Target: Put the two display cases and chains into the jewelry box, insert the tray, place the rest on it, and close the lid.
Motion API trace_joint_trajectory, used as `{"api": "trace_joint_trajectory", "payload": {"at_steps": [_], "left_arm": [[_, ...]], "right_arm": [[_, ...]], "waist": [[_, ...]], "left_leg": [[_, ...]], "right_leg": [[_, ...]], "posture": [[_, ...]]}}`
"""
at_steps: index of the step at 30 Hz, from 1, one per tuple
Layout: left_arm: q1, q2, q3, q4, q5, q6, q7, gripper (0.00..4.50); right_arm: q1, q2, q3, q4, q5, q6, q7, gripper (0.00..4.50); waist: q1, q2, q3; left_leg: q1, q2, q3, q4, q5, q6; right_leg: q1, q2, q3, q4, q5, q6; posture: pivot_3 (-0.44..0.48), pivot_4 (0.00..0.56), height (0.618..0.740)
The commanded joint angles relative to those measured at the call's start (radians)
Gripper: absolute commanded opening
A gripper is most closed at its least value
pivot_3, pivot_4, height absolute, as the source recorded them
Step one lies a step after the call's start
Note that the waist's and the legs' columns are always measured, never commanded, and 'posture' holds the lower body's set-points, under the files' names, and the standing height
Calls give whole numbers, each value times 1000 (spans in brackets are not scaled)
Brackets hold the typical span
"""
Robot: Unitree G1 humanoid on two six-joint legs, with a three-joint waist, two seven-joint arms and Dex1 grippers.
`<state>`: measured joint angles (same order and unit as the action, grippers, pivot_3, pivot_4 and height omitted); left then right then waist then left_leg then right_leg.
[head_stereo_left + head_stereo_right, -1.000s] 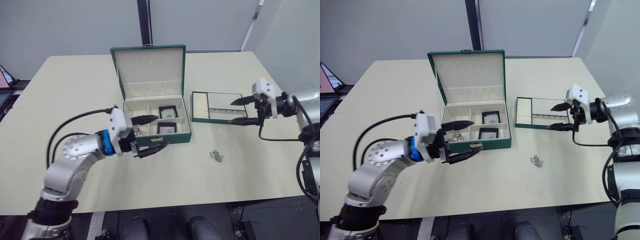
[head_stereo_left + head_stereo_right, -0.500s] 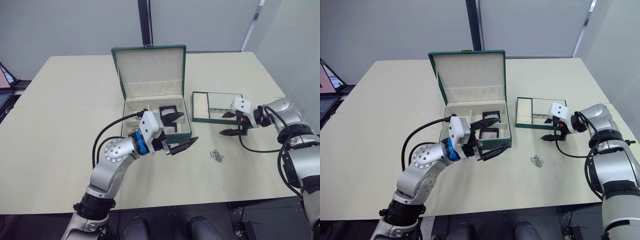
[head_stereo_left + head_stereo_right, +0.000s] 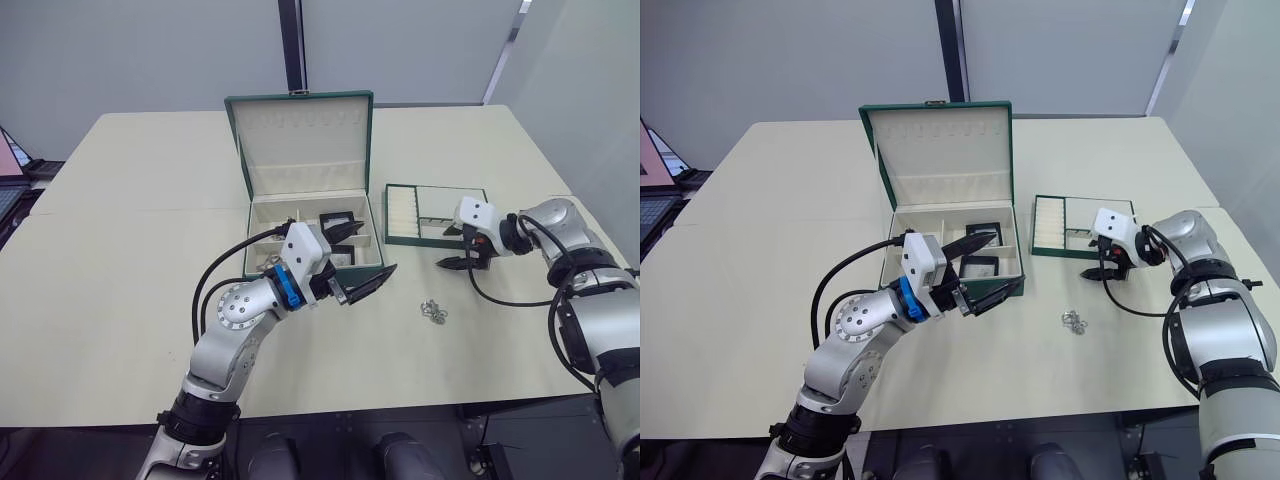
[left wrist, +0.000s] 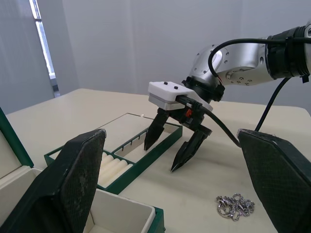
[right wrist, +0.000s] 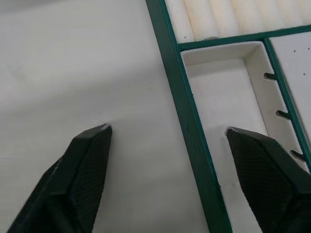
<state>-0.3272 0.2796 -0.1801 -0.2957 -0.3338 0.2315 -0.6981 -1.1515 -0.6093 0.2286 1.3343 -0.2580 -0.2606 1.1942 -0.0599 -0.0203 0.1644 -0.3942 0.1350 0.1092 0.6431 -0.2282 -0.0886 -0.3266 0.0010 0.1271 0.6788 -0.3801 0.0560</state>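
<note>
the jewelry box (image 3: 315,240) sits mid-table with the lid (image 3: 302,140) standing open behind it. in its front left compartment a small silvery cluster, probably one of the chains (image 3: 270,262), is mostly hidden behind the left arm. the two display cases (image 3: 337,221) lie in the right-hand compartments, one behind the other, the nearer one half covered by the left gripper (image 3: 358,256). that gripper hovers over the box's front right corner with its fingers spread wide apart and nothing between them.

right of the box, on bare table near the front, lies a loose chain cluster (image 3: 433,311). further right and behind it is the tray (image 3: 432,213), flat on the table and close beside the box. the right gripper (image 3: 452,246) is poised at the tray's front rim, fingers apart and empty; in the right wrist view one finger is over the table and the other over a tray compartment, with the green rim between them.

judging by this, the cases are already in and one chain is left outside. the step in hand looks like gripping the tray's rim, though the loose chain belongs in the box first. either move calls for the left gripper to clear the box opening.

whether the right fingertips touch the table i cannot tell
</note>
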Motion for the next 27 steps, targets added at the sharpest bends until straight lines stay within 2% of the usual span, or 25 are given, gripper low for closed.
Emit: {"api": "trace_joint_trajectory", "payload": {"at_steps": [1, 7, 12, 27], "left_arm": [[-19, -4, 9, -24, -6, -2, 8, 4500], [-27, -6, 9, -23, -5, 2, 19, 4500], [-32, -6, 11, -16, -5, 0, 23, 4500], [-81, -22, 2, 42, -4, -34, -3, 4500]], "right_arm": [[-25, -1, -15, -4, -7, -6, -17, 2611], [-25, 4, -18, -2, -11, -1, -29, 1069], [-31, 0, -22, -1, -18, -2, -33, 7], [-74, -59, -58, -14, 4, 40, 14, 7]], "waist": [[0, 0, 0], [0, 0, 0], [0, 0, 0], [2, 2, 1]], "left_leg": [[0, 0, 0, 0, 0, 0], [0, 0, 0, 0, 0, 0], [0, 0, 0, 0, 0, 0], [0, 0, 0, 0, 0, 0]], "right_leg": [[0, 0, 0, 0, 0, 0], [0, 0, 0, 0, 0, 0], [0, 0, 0, 0, 0, 0], [1, 0, 0, -1, 0, 0]], "posture": [[0, 150, 740], [0, 150, 740], [0, 150, 740], [0, 150, 740]]}}
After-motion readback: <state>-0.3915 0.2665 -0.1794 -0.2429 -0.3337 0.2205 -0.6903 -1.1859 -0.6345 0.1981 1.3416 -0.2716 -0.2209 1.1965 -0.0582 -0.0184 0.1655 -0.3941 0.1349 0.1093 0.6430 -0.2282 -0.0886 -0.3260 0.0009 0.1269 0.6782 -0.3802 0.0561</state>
